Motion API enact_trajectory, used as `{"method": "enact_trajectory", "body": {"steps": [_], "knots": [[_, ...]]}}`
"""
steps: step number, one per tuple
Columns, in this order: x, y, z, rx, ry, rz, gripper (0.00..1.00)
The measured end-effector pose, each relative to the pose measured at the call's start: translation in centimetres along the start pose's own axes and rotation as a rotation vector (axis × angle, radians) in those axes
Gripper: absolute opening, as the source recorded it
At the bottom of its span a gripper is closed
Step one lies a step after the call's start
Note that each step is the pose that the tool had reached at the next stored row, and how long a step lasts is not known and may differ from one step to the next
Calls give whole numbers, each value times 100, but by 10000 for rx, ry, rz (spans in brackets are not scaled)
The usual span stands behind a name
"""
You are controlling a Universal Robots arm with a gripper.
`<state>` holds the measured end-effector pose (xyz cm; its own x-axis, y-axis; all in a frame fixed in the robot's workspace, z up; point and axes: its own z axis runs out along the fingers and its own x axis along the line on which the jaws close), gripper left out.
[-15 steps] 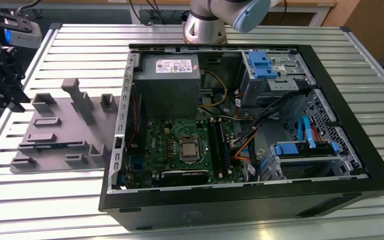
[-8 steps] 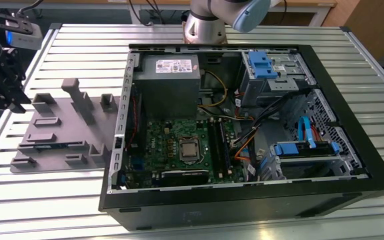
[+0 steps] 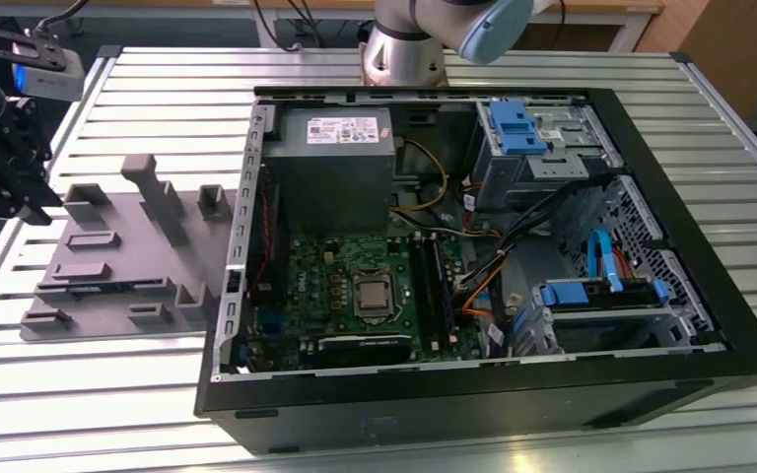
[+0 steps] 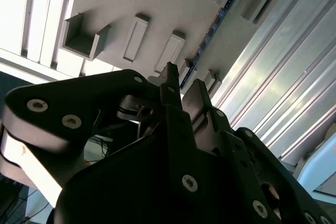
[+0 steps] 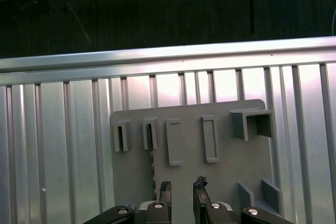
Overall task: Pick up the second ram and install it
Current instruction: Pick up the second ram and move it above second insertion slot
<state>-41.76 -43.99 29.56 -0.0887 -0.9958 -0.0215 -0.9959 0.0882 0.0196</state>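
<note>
Spanning the exterior view, a slatted metal surface (image 3: 103, 394) carries an open black computer case (image 3: 484, 399) lying on its side, which takes up most of the exterior view's right. The base of the robot arm (image 3: 402, 54) rises behind the case. Inside the case, a grey power supply (image 3: 332, 148) sits toward the far end and the green motherboard (image 3: 339, 296) lies flat on the case floor below it. Blue-handled drive brackets (image 3: 523, 128) stand on the side toward the exterior view's right.

Just beside the case, on the exterior view's left, a gray holder tray (image 3: 109, 241) with raised slots and posts rests on the slats.

In the first wrist view, the black tool (image 5: 182, 186) hangs over this tray. Its two fingertips (image 5: 199, 183) are parted by a narrow gap, through which bare tray shows. It is released and grasps nothing.

The second ram (image 4: 209, 39) stands on edge in a long slot of the tray, a thin blue stick running between the raised blocks. In the first wrist view its edge runs just to one side of the fingertips, not between them, and I cannot tell whether either finger touches it.
</note>
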Motion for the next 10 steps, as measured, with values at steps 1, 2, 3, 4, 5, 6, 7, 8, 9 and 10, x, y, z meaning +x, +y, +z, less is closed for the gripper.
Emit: {"method": "enact_trajectory", "body": {"steps": [1,2,3,4,5,6,7,8,9,10], "knots": [[3,-1,6,0,0,-1,31],[8,-2,16,0,0,-1,31],[12,-2,26,0,0,-1,31],[18,-2,36,-1,1,0,31],[25,-3,47,-2,2,0,31],[32,-4,61,-1,1,0,31],[42,-5,76,-1,1,0,31],[51,-6,94,0,0,-3,31],[58,-8,114,2,-1,-11,31],[62,-8,131,0,0,-20,31]]}}
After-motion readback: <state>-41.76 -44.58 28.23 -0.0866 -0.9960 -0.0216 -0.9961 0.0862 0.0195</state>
